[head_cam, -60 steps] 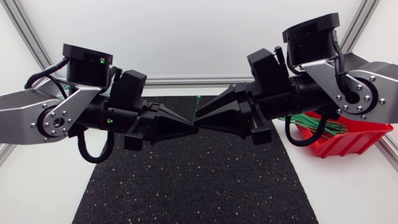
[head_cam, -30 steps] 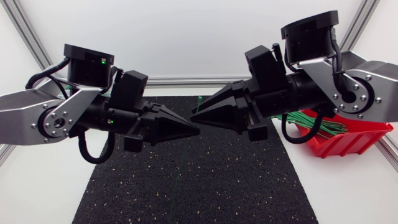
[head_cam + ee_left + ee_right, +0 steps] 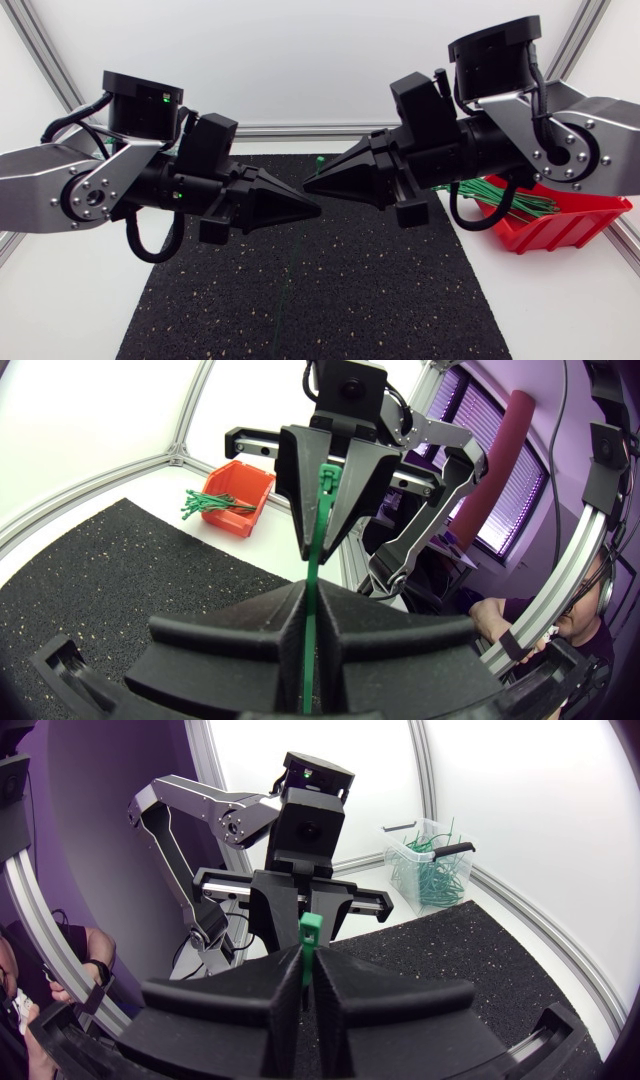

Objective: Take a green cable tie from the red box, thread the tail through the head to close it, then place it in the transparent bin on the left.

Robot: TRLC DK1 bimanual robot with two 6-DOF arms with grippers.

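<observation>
Cable tie (image 3: 316,550) was gripped in two places. Left fingers (image 3: 230,645) were closed on the strap low down. Right fingers (image 3: 390,1005) were closed on it just below the head (image 3: 311,927), which poked out above their tips. Strap ran roughly upright across both sets of tips. The two sets of fingers pointed at each other, tips near but not touching in the head view, right tips slightly further back than left. Tail end: couldn't tell, hidden behind the left fingers. Black mat (image 3: 300,300) lay below both sets of fingers. Red box (image 3: 580,228) sat on the desk (image 3: 60,310) behind the right fingers, partly under that arm, with spare ties (image 3: 212,503) in it. Transparent bin (image 3: 392,845) stood well ahead of the right fingers, past the left arm, with binned ties (image 3: 430,875) inside.
</observation>
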